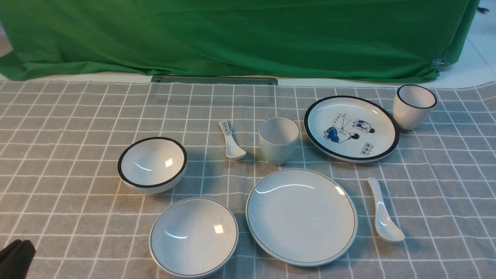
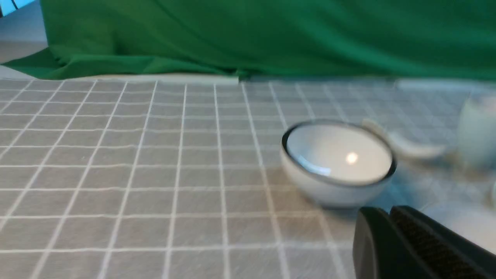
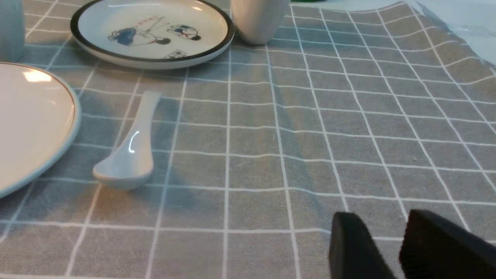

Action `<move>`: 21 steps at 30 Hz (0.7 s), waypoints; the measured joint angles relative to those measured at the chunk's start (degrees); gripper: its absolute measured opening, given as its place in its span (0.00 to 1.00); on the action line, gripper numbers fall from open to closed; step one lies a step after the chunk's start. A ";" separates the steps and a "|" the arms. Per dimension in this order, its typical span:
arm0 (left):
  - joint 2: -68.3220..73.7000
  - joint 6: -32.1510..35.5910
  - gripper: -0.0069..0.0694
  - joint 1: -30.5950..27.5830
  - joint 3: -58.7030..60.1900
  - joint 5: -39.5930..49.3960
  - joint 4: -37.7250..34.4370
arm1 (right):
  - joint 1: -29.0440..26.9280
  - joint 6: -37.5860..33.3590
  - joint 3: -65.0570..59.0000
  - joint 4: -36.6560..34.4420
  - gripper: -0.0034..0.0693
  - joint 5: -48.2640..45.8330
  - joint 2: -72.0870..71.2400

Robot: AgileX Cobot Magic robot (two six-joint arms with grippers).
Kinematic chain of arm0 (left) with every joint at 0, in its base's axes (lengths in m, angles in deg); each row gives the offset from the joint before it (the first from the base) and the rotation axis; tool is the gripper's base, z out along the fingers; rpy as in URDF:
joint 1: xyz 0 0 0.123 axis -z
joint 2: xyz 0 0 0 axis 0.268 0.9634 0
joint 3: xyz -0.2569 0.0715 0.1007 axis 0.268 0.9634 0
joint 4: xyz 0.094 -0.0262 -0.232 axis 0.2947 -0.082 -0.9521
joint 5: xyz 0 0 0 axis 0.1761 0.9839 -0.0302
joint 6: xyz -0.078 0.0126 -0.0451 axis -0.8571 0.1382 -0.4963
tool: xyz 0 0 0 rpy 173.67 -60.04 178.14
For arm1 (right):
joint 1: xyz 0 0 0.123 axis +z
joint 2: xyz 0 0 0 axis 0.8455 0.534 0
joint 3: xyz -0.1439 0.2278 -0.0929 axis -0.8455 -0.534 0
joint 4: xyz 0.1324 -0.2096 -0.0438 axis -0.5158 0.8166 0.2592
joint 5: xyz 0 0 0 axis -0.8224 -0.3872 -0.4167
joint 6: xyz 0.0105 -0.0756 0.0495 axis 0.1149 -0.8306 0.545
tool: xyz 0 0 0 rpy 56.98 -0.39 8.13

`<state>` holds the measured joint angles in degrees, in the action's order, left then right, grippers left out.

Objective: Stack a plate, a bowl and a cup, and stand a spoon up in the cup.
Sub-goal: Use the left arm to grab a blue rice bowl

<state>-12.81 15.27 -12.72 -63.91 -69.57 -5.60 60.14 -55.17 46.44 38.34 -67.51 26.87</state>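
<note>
The plate [image 1: 301,216] lies flat at the front middle of the checked cloth. The bowl [image 1: 193,236] sits to its left, at the front edge. The cup [image 1: 279,140] stands upright behind the plate. The spoon [image 1: 383,211] lies flat to the right of the plate, scoop toward me. My left gripper [image 1: 15,257] shows only as a dark tip at the front left corner. In the left wrist view the left gripper [image 2: 389,211] is shut and empty. My right gripper [image 3: 381,221] is slightly open and empty above bare cloth, to the right of the spoon [image 3: 130,151] and plate [image 3: 31,120].
A deeper black-rimmed bowl [image 1: 152,164] sits at the left, nearest my left gripper [image 2: 337,162]. A small marked spoon [image 1: 231,141] lies behind it. A cartoon plate [image 1: 350,128] and a black-rimmed white cup [image 1: 414,106] stand at the back right. A green curtain hangs behind.
</note>
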 joint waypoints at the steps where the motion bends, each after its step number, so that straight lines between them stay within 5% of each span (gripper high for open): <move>1: 0.00 -1.26 0.11 0.00 0.00 -1.29 -2.24 | 0.00 0.00 0.00 0.00 0.38 0.00 0.00; 10: 0.00 -16.30 0.11 0.00 0.00 -17.39 -13.01 | 0.00 3.39 0.00 -0.38 0.38 5.53 0.00; 14: 0.11 -30.03 0.11 0.00 -1.63 -33.11 -12.37 | 0.00 23.20 0.00 -5.26 0.38 18.85 0.00; 17: 2.77 -31.59 0.11 0.00 -7.65 -27.18 -11.80 | 0.00 28.42 0.00 -5.83 0.38 23.34 0.00; 21: 15.98 -29.62 0.11 0.00 -25.37 -3.41 -9.70 | 0.00 30.04 0.00 -6.21 0.38 26.87 0.00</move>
<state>3.17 -14.35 -12.72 -89.28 -72.98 -15.31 60.14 -25.13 46.44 32.13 -40.64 26.87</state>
